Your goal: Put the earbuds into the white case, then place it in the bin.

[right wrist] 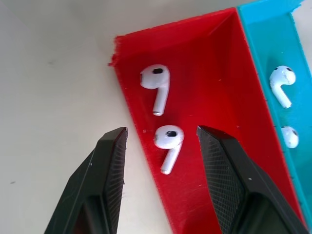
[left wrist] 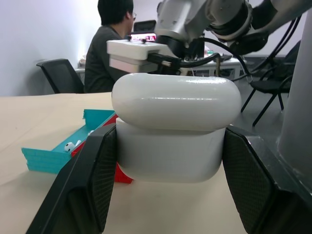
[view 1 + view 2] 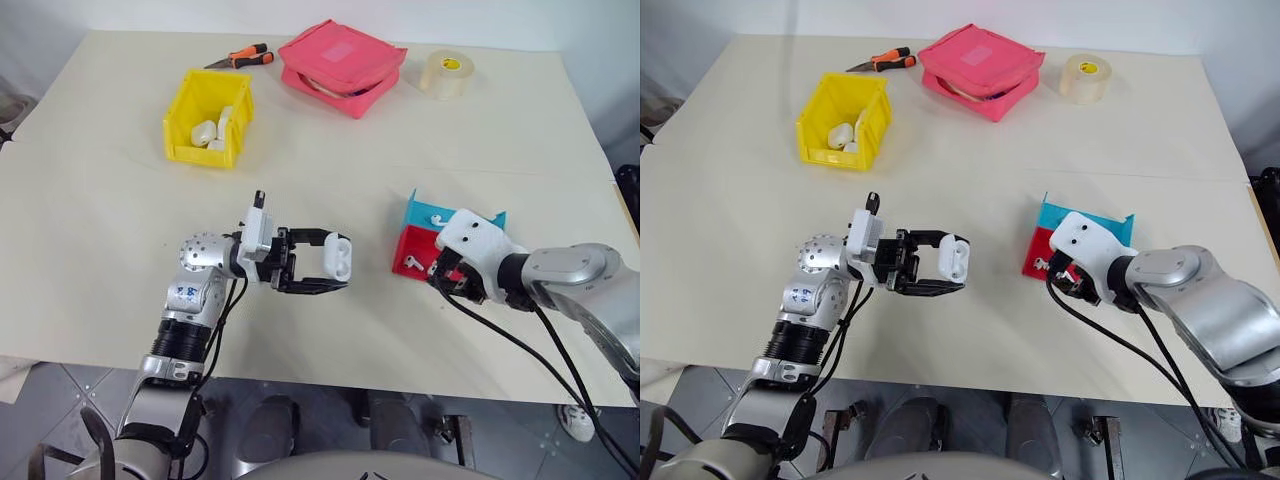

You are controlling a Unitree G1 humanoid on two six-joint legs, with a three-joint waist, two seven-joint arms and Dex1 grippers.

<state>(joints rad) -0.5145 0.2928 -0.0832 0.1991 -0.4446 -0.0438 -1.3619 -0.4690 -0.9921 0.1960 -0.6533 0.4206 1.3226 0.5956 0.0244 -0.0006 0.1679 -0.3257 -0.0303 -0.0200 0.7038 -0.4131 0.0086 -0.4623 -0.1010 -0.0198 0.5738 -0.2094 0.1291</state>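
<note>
My left gripper (image 3: 335,268) is shut on the white case (image 3: 338,256), held sideways above the table's front middle. In the left wrist view the case (image 2: 175,131) sits clamped between both black fingers. My right gripper (image 3: 443,277) hangs open over a small red tray (image 1: 209,73), pointing down into it. Two earbuds lie in that tray. One earbud (image 1: 167,141) lies between my fingertips, untouched, and the other earbud (image 1: 156,81) lies just beyond it. Two more earbuds (image 1: 282,82) rest in the adjoining blue tray (image 1: 258,48). The yellow bin (image 3: 200,155) stands towards the back, left of centre.
The bin holds a few white cases (image 3: 205,131). At the back lie orange-handled pliers (image 3: 245,57), a pink pouch (image 3: 340,65) and a tape roll (image 3: 445,73). A person (image 2: 114,44) sits beyond the table in the left wrist view.
</note>
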